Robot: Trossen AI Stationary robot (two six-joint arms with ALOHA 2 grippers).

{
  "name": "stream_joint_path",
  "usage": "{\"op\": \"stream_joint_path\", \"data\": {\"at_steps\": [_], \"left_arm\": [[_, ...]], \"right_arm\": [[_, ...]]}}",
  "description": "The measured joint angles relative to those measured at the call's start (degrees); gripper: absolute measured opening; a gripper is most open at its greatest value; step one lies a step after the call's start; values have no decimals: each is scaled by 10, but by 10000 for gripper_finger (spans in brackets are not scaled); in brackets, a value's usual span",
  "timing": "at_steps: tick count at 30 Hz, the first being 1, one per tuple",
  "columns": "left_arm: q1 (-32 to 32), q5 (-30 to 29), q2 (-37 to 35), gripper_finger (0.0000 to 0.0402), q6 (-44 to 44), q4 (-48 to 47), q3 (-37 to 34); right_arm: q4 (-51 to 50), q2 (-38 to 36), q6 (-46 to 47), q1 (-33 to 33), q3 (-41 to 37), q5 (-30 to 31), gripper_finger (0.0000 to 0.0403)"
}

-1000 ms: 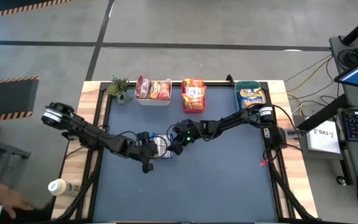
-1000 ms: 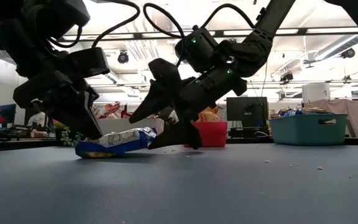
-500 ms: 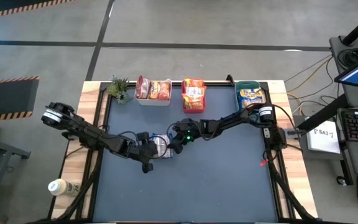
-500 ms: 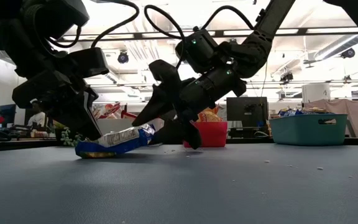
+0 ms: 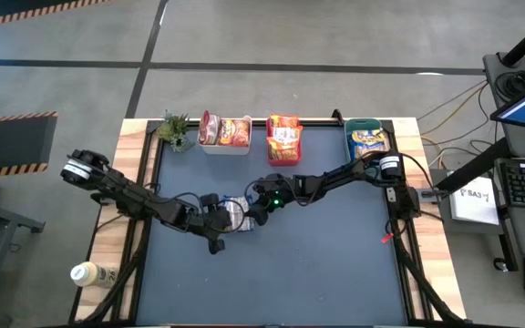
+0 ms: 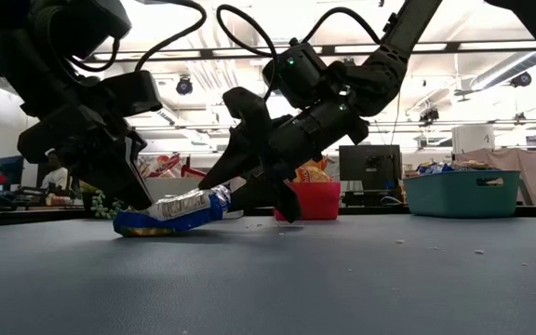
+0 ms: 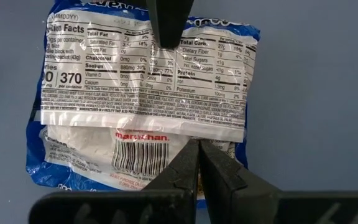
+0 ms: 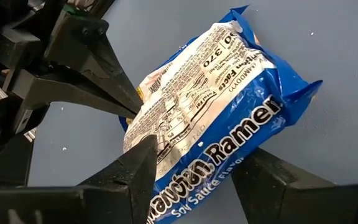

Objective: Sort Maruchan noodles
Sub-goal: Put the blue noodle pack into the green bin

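One blue-and-white Maruchan noodle packet (image 5: 235, 215) lies mid-table, white label side up (image 7: 145, 93). My left gripper (image 5: 218, 221) is shut with its tips on the packet's left end. My right gripper (image 5: 250, 210) comes from the right, its fingers closed around the packet's right end (image 6: 218, 194), which is raised a little off the table. More packets sit in the white bin (image 5: 224, 146), the pink bin (image 5: 283, 157) and the teal bin (image 5: 368, 125) along the far edge. My left gripper presses its shut fingertips (image 7: 197, 155) down on the packet's left end, next to the barcode (image 7: 135, 158). It slants down from the table's left. That end (image 6: 128, 223) stays on the table. My right gripper pinches the packet's right end between its two fingers. One finger (image 7: 166, 25) lies on the white label face; the other (image 8: 263, 177) is at the blue side (image 8: 229, 155). It slants down from the table's right, and that end is tilted up.
A small green plant (image 5: 176, 130) stands at the far left corner beside the white bin. A white bottle (image 5: 94, 272) lies on the wooden strip at the table's left. The blue mat (image 5: 335, 264) nearer the front and right holds only crumbs.
My right gripper has closed its fingers from wide open onto the packet's right end, without shifting place. The packet stays where it was under my left gripper's tips.
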Motion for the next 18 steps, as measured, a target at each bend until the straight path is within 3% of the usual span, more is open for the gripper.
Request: {"op": "stream_joint_path", "data": {"at_steps": [10,18], "left_arm": [[-1,-2,-2,0,3,3,1],[-11,-3,-32,0,7,-14,4]], "right_arm": [[0,0,0,0,0,1,130],[1,-5,-12,-1,0,0,125]]}}
